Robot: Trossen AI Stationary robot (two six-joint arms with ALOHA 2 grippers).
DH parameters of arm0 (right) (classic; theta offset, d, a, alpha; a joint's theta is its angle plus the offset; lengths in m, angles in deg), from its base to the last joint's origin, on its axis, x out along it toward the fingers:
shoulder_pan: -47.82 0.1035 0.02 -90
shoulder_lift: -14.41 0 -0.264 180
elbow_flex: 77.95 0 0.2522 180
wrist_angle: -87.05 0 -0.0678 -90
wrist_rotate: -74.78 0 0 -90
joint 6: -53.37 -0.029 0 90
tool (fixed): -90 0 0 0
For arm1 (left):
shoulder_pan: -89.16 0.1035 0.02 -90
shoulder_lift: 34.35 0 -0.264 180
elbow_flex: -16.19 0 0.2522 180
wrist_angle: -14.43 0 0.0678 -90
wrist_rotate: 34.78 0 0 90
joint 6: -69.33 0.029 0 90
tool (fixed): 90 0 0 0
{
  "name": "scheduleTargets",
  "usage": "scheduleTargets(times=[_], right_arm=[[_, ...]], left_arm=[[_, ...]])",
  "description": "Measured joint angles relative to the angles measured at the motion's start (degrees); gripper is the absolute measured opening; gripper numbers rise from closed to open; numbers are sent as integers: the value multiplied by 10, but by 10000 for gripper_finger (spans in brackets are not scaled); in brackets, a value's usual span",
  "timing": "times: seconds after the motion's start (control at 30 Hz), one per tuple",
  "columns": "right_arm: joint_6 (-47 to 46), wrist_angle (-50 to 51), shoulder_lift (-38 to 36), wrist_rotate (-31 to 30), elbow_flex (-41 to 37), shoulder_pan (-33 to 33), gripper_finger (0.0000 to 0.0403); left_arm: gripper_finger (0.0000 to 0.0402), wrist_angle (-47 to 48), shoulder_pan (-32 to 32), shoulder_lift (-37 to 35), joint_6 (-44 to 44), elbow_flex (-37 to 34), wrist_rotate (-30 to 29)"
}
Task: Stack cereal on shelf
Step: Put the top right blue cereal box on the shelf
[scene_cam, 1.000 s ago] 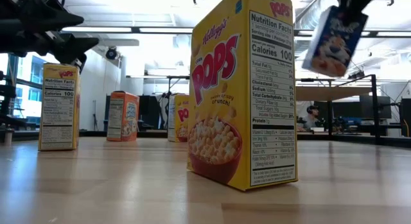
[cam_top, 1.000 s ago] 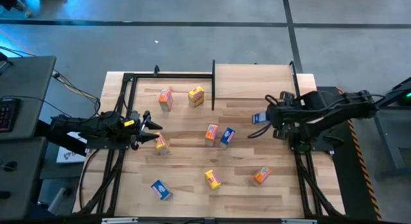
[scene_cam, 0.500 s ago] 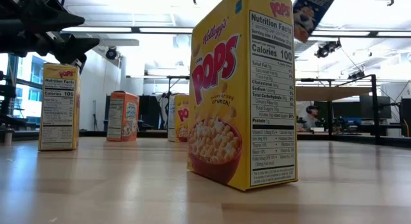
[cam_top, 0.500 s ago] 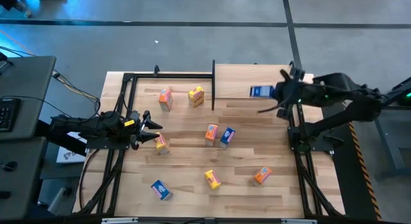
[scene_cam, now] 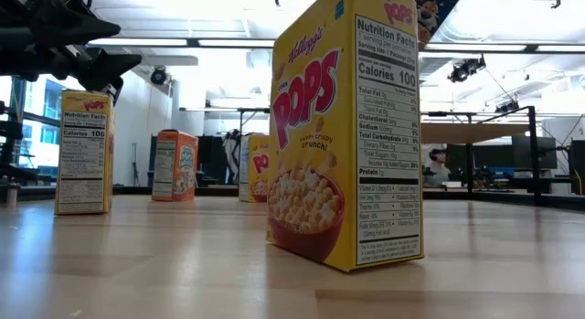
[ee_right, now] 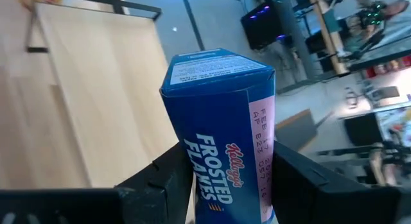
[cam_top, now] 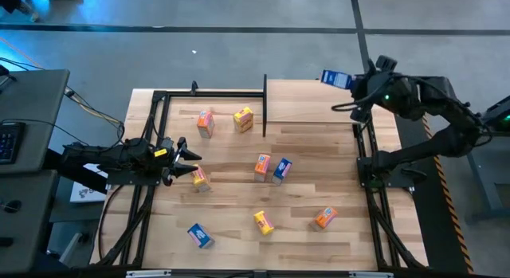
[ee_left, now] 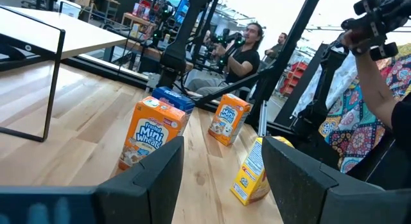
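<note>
Eight cereal boxes are counted on the tabletop (cam_top: 319,182) from above: three orange (cam_top: 205,123), three yellow (cam_top: 244,119), two blue (cam_top: 281,170). A ninth, the blue Frosted Flakes box (cam_top: 335,78), is clamped in the right gripper (cam_top: 356,83) fingers, raised over the far edge of the shelf (cam_top: 307,103). Its printed name is readable only in the right wrist view (ee_right: 218,121). The left gripper (cam_top: 190,161) is seen near the tabletop's left edge, fingers apart, beside a yellow box.

A tall yellow Pops cereal box (scene_cam: 345,132) stands upright on the light wooden tabletop (scene_cam: 183,264), close to the camera. Behind it stand another yellow box (scene_cam: 83,153) and an orange box (scene_cam: 174,164).
</note>
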Motion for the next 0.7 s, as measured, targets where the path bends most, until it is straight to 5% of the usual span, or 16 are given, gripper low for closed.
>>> scheduleTargets(times=[0.5, 0.7], right_arm=[[94, -2, 57, 14, 0, -120, 162], [94, 52, 98, 73, 0, -189, 162]], left_arm=[[200, 1, 0, 0, 0, 0, 0], [200, 3, 0, 0, 0, 0, 0]])
